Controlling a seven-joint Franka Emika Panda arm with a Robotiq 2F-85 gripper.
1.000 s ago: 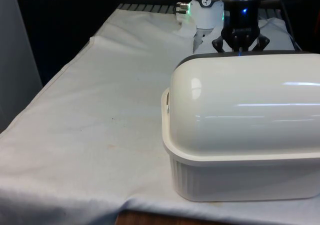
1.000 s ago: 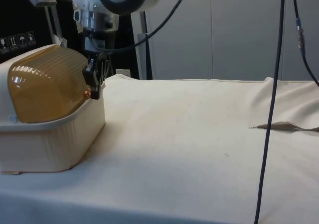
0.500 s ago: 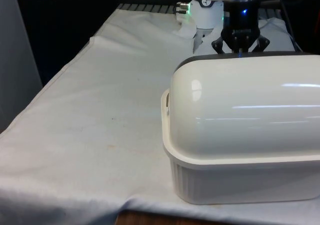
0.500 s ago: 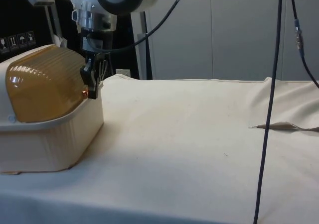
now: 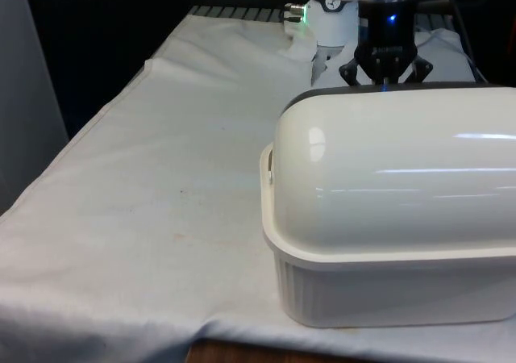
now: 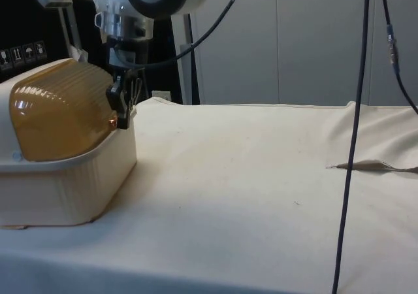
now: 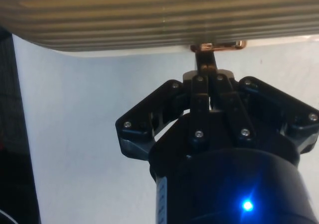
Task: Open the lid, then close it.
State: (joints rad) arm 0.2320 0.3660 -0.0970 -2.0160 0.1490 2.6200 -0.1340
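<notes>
Clamped on the small copper handle (image 7: 218, 46) at the lid's front edge, my hand (image 7: 207, 59) has its two fingers pinched together around that tab, as the wrist view makes plain. Over the last second I read almost nothing moving: the lid (image 6: 62, 111) sits down on the cream bread box (image 6: 65, 189) much as it did, and the whole box seems to have slid a touch and come back rather than the lid lifting. I judge from this that I am at a turning point, either just before the opening pull or just after seating the lid shut, and I cannot say which.

From the side view I get the hand (image 6: 121, 114) low against the lid's amber ribbed front, just above the base's rim, with the box at the bench (image 6: 261, 176) end farthest from the robot's base. In the front view the box turns its white back (image 5: 395, 169) to me and hides the handle; only the hand's upper part (image 5: 385, 66) rises behind the dome.
</notes>
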